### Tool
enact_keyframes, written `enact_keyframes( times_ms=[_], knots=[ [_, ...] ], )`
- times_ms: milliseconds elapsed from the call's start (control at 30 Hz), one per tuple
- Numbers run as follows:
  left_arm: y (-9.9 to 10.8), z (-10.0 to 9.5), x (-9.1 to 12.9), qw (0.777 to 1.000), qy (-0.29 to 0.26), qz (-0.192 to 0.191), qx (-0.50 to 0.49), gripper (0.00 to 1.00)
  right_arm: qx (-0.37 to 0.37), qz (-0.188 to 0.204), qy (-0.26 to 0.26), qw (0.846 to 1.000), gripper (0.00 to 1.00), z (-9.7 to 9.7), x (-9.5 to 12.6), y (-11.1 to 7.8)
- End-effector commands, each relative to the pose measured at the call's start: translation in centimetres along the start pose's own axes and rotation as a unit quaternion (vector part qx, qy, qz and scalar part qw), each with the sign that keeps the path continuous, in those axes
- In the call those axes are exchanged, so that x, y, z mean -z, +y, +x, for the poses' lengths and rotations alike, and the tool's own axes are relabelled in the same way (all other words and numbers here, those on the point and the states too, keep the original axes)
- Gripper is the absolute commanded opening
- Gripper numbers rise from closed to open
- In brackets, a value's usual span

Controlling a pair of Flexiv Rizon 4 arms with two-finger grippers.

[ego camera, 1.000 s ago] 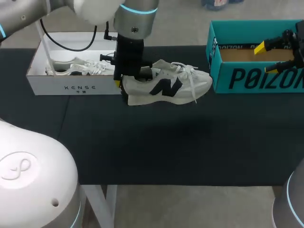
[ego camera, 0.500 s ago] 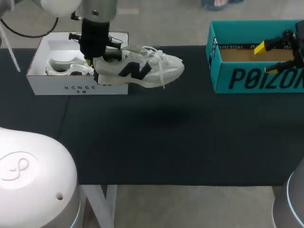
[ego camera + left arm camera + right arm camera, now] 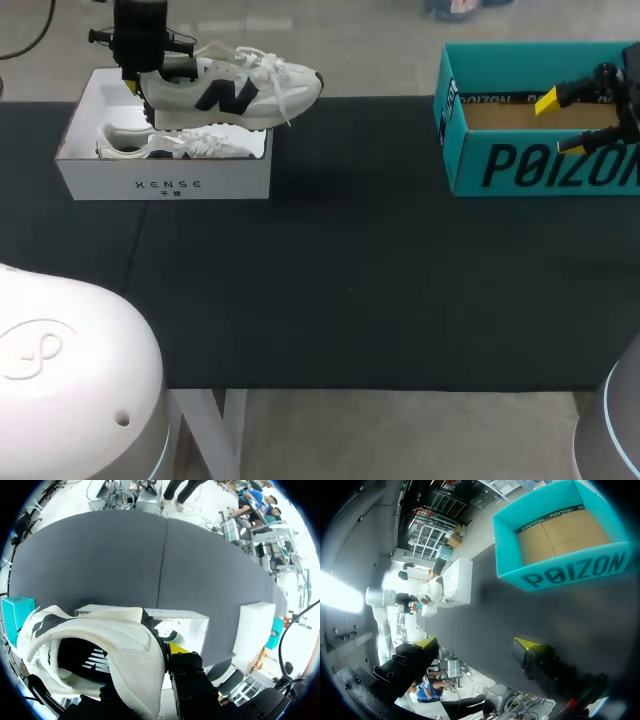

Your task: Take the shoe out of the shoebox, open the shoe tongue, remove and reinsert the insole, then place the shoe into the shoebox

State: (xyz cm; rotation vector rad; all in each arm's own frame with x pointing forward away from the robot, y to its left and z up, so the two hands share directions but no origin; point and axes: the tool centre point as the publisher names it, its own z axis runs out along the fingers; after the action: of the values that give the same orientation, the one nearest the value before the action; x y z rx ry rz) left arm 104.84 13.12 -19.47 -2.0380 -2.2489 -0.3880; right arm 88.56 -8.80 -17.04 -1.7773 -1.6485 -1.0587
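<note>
At upper left, the left gripper [image 3: 145, 85] grasps the shoe [image 3: 235, 85] by its heel above the white box [image 3: 165, 183]. At upper right, the right gripper [image 3: 560, 123] hangs released.

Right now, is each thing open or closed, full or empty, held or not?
shoe: held in the air by its heel, over the white shoebox.
left fingers: shut on the shoe.
white shoebox: open, with another shoe lying inside.
teal box: open, empty.
right fingers: open, holding nothing.
</note>
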Motion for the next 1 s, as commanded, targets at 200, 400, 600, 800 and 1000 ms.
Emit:
enact_keyframes(
  times_ms=[200, 400, 600, 800, 1000],
  knots=[
    [4.6, 2.1, 0.0, 1.0, -0.012, 0.019, 0.02, 0.0, 0.0, 0.0, -0.001, 1.0, 1.0, 0.0, 0.0, 0.0],
    [4.6, 2.1, 0.0, 1.0, -0.012, 0.019, 0.02, 0.0, 0.0, 0.0, -0.001, 1.0, 1.0, 0.0, 0.0, 0.0],
    [4.6, 2.1, 0.0, 1.0, -0.012, 0.019, 0.02, 0.0, 0.0, 0.0, -0.001, 1.0, 1.0, 0.0, 0.0, 0.0],
    [4.6, 2.1, 0.0, 1.0, -0.012, 0.019, 0.02, 0.0, 0.0, 0.0, -0.001, 1.0, 1.0, 0.0, 0.0, 0.0],
    [4.6, 1.6, -1.5, 1.0, 0.011, 0.012, -0.015, 0.0, 0.0, 0.0, -0.001, 1.0, 1.0, 0.0, 0.0, 0.0]
  ],
)
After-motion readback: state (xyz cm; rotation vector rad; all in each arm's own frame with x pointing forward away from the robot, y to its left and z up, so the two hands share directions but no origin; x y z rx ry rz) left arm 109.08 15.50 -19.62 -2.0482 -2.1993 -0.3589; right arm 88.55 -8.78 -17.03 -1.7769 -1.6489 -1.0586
